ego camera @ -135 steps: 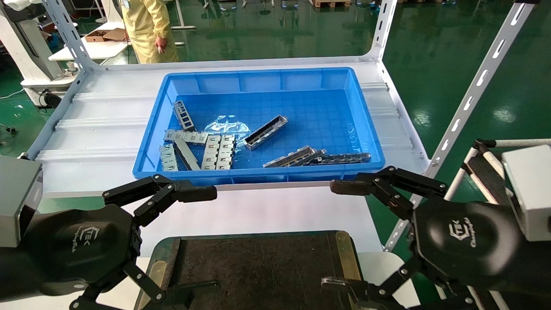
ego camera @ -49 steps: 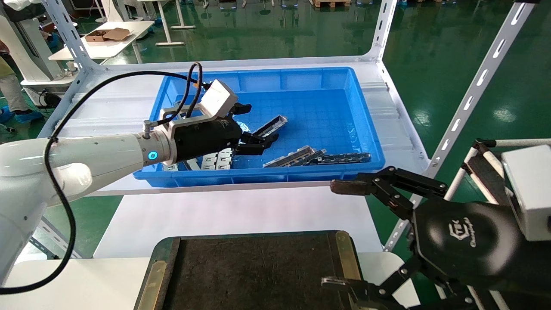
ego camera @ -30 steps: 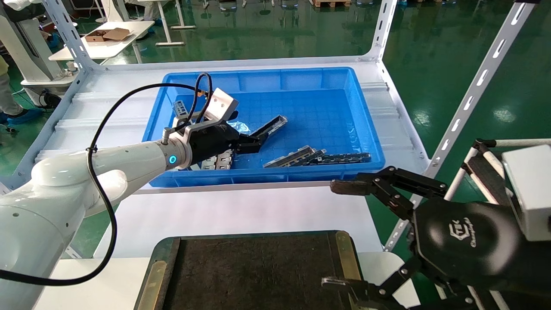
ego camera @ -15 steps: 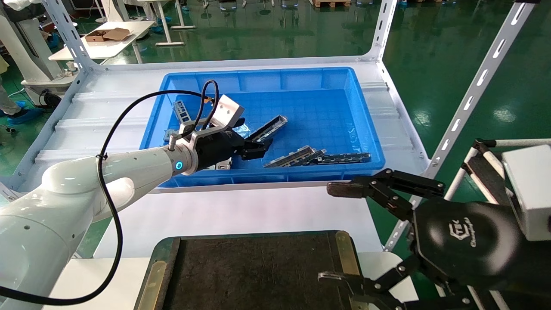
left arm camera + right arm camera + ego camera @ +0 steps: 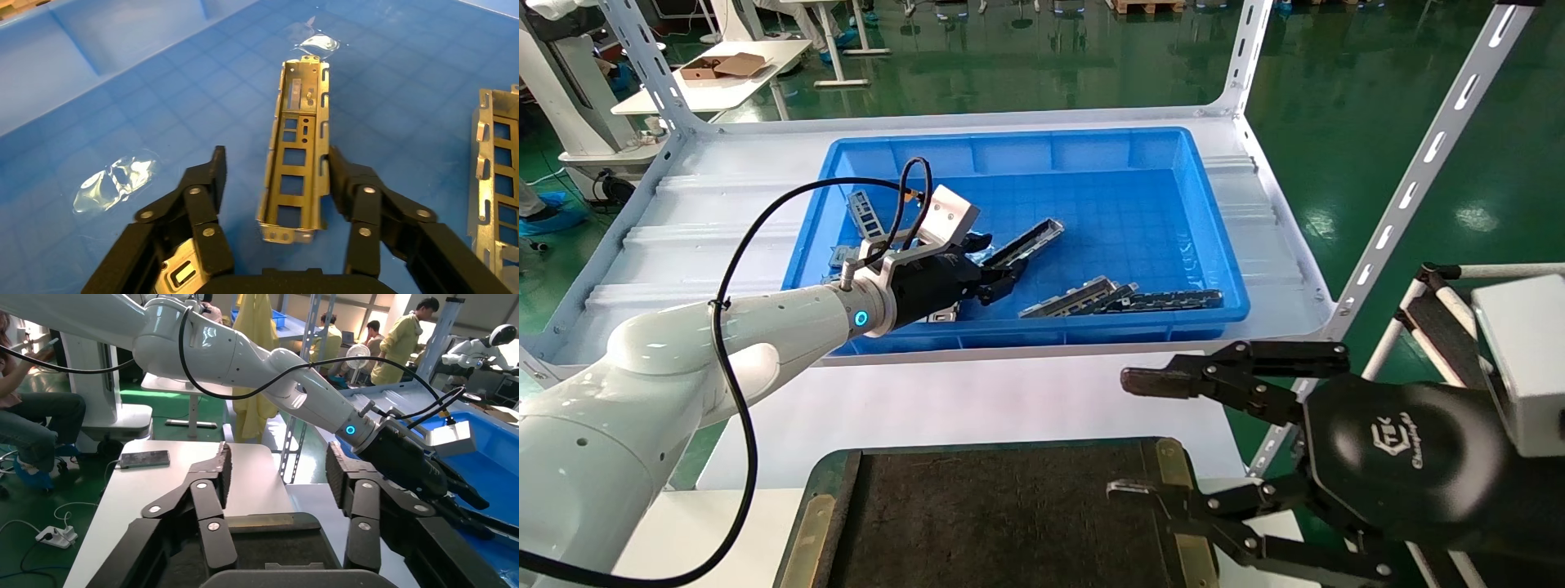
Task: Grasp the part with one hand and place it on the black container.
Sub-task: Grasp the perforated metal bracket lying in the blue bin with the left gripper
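Observation:
The part, a slim grey channel bar with rectangular cutouts, lies slanted on the floor of the blue bin. My left gripper is down in the bin and open. Its fingers stand on either side of the part's near end; one finger touches a side wall, the other stands apart. The black container sits at the near edge, below the bin. My right gripper hovers open and empty over the container's right rim.
More metal pieces lie in the bin: a grey channel and dark long bars near the front wall, and a slotted plate at the left. A clear plastic scrap lies on the bin floor. White rack posts stand at the right.
The left arm came from its parked pose into the bin and settled its open fingers around the part's near end. In the last half second the right gripper began to close.

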Tool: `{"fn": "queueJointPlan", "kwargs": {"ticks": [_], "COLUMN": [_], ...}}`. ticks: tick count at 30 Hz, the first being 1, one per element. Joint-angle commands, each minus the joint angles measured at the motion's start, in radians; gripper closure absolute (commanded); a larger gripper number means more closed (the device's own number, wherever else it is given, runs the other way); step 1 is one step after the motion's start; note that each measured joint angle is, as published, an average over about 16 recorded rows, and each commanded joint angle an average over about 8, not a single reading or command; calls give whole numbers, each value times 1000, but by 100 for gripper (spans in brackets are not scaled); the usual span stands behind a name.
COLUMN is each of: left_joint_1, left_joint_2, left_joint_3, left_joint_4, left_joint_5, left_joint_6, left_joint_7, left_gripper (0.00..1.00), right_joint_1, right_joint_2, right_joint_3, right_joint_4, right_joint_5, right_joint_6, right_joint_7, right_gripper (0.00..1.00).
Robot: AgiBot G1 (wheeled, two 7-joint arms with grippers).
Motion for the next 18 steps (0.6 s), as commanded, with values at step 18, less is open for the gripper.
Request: {"fn": "queueJointPlan", "kwargs": {"ticks": [18], "left_joint_1": [-8], "left_joint_2": [-3], "left_joint_3": [83], "left_joint_4": [-26], "left_joint_5": [-95], "left_joint_6": [-23], "left_joint_7": [-31], "left_gripper": [100], "right_joint_1": [0], "right_joint_2": [0], "right_joint_3": [-1], "right_joint_4": [0], "right_joint_5": [0], "right_joint_6": [0], "right_joint_7": [0], "right_gripper": [100]}}
